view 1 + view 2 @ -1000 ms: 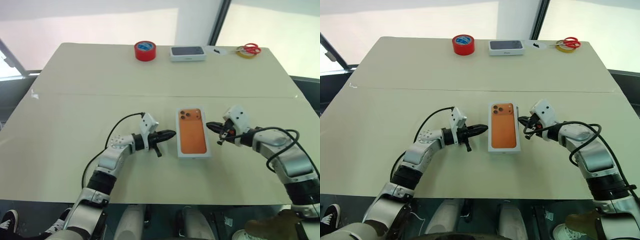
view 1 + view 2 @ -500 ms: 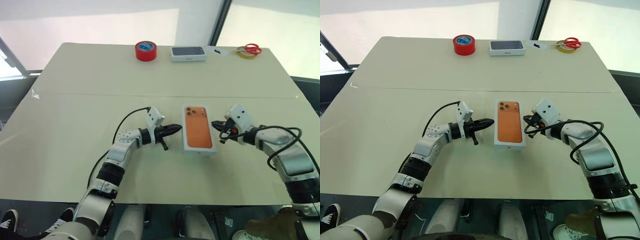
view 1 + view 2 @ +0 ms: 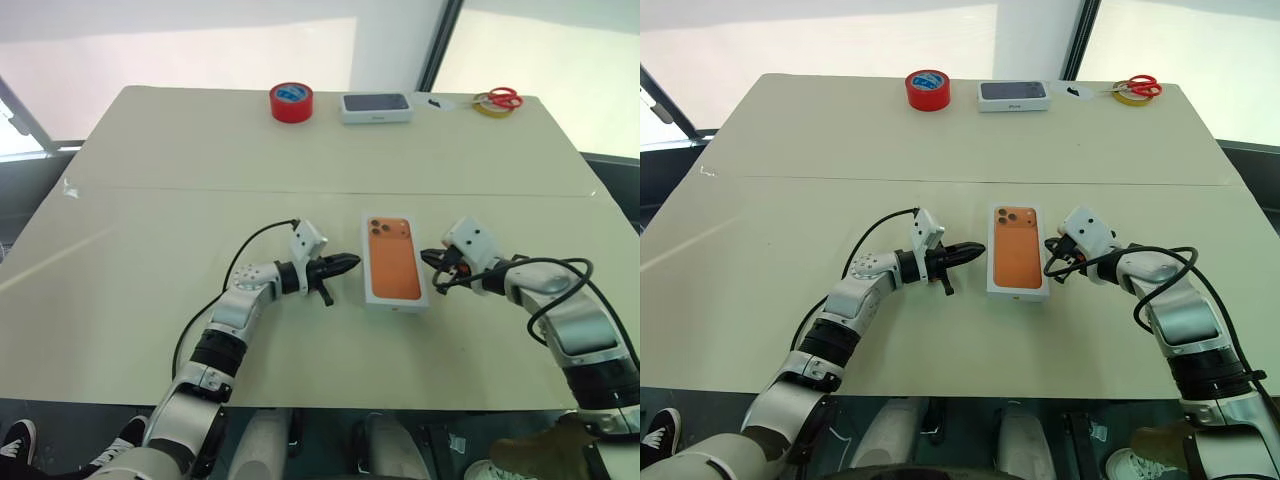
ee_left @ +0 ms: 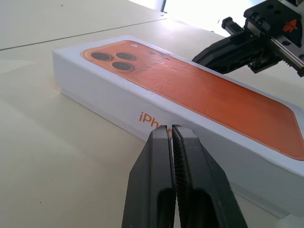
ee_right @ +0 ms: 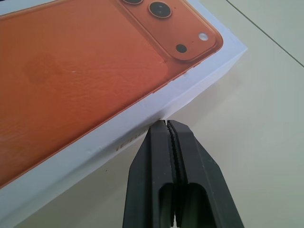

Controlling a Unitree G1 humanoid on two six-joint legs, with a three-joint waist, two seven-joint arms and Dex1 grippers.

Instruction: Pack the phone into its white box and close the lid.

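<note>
The box lies on the surface between my two pincers, its long axis running near to far, with the orange phone picture and camera lenses at the far end. What I see is a white shell printed orange on top, which I judge to be the lid seated over the tray; the phone itself is hidden, so I cannot tell whether it is inside.

My left pincer is fully shut and holds nothing. It points right at the box's left long side, just beside it; in my left wrist view the tips sit right at the side wall, though I cannot tell if they touch.

My right pincer is also shut and empty, pointing left at the right long side, tips at the lower edge near the far corner.

Both arms are about equally near, one per long side. Any squaring or pressing would come from both flanks, across the short axis.
</note>
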